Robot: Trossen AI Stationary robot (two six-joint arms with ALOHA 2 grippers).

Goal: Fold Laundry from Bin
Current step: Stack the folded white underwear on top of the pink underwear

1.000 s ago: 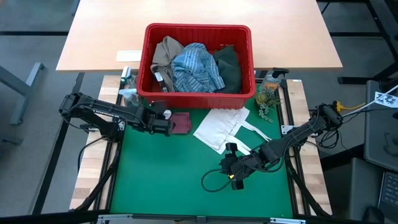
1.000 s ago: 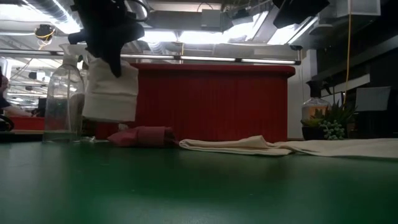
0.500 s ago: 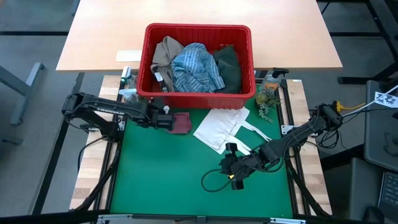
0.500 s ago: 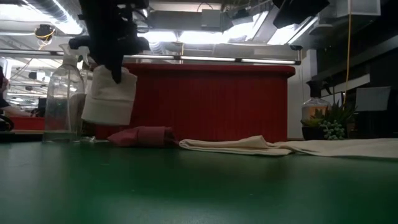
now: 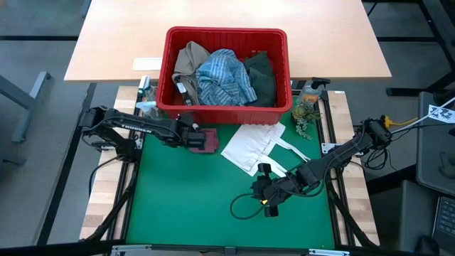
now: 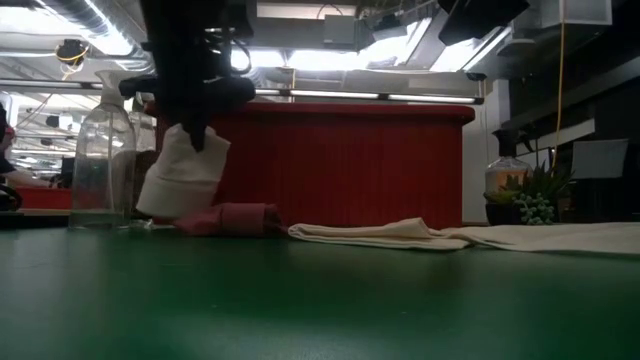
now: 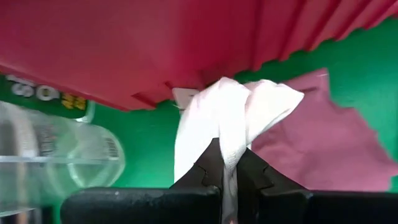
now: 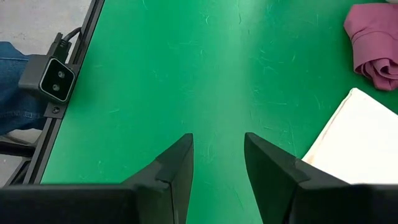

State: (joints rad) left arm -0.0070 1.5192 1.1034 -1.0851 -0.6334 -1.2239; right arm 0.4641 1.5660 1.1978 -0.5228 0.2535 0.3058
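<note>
While the left gripper (image 7: 227,163) has its jaws pinched tight on the small white cloth (image 7: 227,118), that cloth hangs from them in a bunched fold, its lower edge reaching down to the green mat (image 5: 206,199) on the counter in the low view. It hangs just in front of the near wall of the bin (image 5: 224,108), toward the bin's left end. Beside it, touching or nearly so, the small maroon cloth (image 5: 207,141) lies crumpled on the mat. Left of the cloths a clear plastic bottle (image 6: 100,160) stands upright.

Inside the bin lie the tan garment (image 5: 188,60) at left, the blue-white striped shirt (image 5: 224,77) in the middle and the dark green garment (image 5: 261,75) at right. A flat white tote bag (image 5: 252,146) is spread on the mat to the right of the maroon cloth.

Well apart, near the mat's near right part, the right gripper (image 8: 217,165) hovers well above the mat with jaws parted and nothing between them.
</note>
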